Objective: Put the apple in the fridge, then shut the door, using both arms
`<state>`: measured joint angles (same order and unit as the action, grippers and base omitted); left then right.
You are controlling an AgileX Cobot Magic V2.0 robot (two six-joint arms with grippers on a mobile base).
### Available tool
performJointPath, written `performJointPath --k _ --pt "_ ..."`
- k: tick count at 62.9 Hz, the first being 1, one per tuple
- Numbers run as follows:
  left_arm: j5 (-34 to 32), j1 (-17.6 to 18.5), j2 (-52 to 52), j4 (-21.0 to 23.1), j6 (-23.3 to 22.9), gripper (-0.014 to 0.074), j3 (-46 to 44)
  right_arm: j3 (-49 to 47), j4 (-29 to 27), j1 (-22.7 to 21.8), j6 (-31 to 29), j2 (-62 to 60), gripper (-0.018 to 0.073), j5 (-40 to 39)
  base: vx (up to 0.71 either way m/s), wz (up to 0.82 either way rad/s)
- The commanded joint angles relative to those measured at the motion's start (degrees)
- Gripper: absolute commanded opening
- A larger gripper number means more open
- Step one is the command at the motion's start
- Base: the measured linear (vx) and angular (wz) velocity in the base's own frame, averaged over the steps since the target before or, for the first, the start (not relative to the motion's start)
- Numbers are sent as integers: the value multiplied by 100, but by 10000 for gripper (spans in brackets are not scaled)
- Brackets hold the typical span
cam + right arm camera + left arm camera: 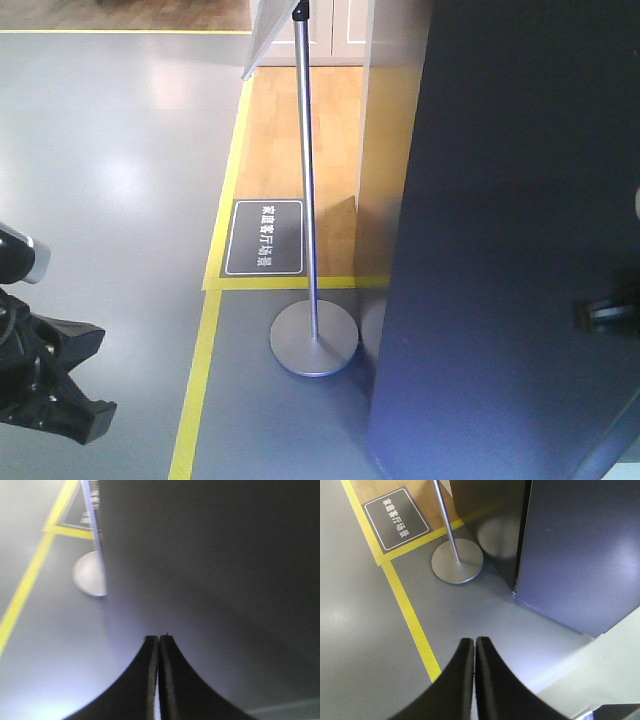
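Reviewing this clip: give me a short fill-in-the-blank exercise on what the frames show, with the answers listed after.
1. The fingers of the left gripper are pressed ____.
2. The right gripper points at the door's dark ____ outer face.
3. The metal pole stand rises from a ____ base on the floor.
4. The line taped on the grey floor is ____.

Missing words: together; grey; round; yellow

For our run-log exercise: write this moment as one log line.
left gripper: shut, empty, over floor | right gripper: shut, empty, close to door outer face | apple: not visible | sign stand: beside fridge
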<state>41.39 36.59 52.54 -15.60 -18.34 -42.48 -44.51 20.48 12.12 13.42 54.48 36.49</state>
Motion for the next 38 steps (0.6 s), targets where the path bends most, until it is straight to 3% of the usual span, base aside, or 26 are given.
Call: performJointPath --k 1,12,38 --pt "-252 1 -76 -71 -61 -6 -148 -348 794 -7 548 136 -6 -371 0 0" --pt "-252 1 -76 -71 -61 -6 -148 -669 1369 -76 1069 455 -4 -271 0 0" --pt "-246 1 -76 -71 -61 -6 -148 -1374 1243 -1622 1004 1103 -4 -1001 0 0"
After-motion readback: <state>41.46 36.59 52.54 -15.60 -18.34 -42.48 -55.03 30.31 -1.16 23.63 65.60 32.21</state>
